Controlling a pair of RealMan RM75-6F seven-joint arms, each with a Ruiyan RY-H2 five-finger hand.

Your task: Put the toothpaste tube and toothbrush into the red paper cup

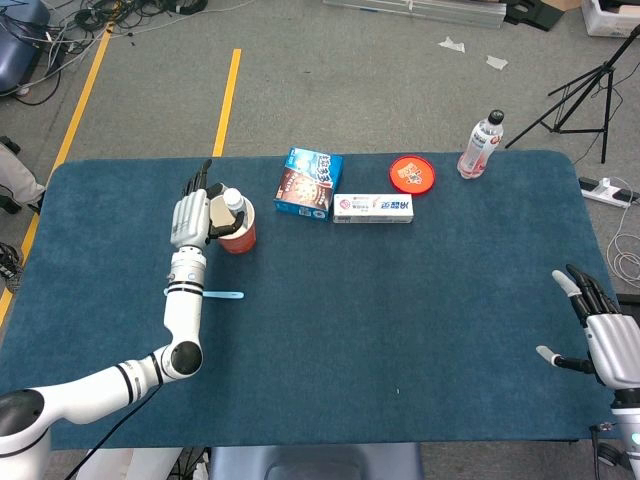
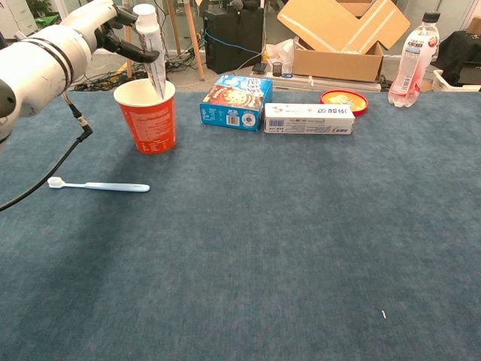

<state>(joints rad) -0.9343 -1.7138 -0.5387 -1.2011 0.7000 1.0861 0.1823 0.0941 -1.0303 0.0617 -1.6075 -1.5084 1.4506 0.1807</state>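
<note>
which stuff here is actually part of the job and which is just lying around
Job: toothpaste tube, held by the left robot hand with its end in the red paper cup; toothbrush, flat on the table.

Lying about: blue box, toothpaste carton, red lid, water bottle.

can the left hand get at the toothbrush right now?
Probably not yet: the left hand holds the toothpaste tube over the red paper cup. The toothbrush itself lies unobstructed nearby.
</note>
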